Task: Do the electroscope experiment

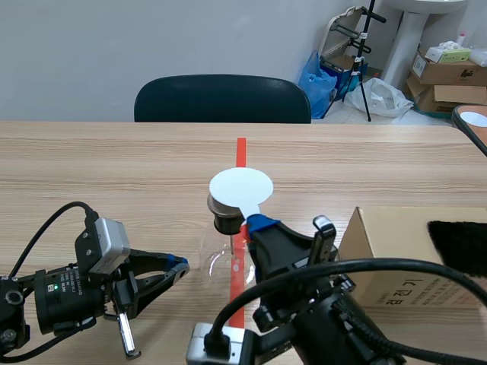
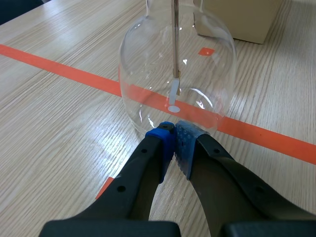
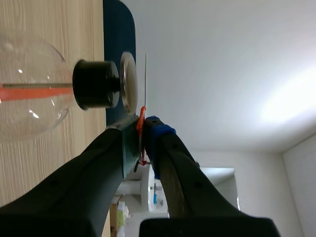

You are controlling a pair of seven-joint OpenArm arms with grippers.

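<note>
Your left end effector (image 2: 173,132), pressed together, sat just beside the clear round glass flask (image 2: 148,59), while your right end effector (image 3: 143,126) pinched a thin white round disc (image 1: 240,188) above its black stopper (image 1: 226,223).

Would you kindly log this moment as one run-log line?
left jaws shut, empty, at glass flask base | right jaws shut on white disc, over metal plate

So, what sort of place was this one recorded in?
Probably a lab or office workroom: a long wooden table with tape marks, a dark chair across it, and cardboard boxes and a black tripod stand by the back wall.
</note>
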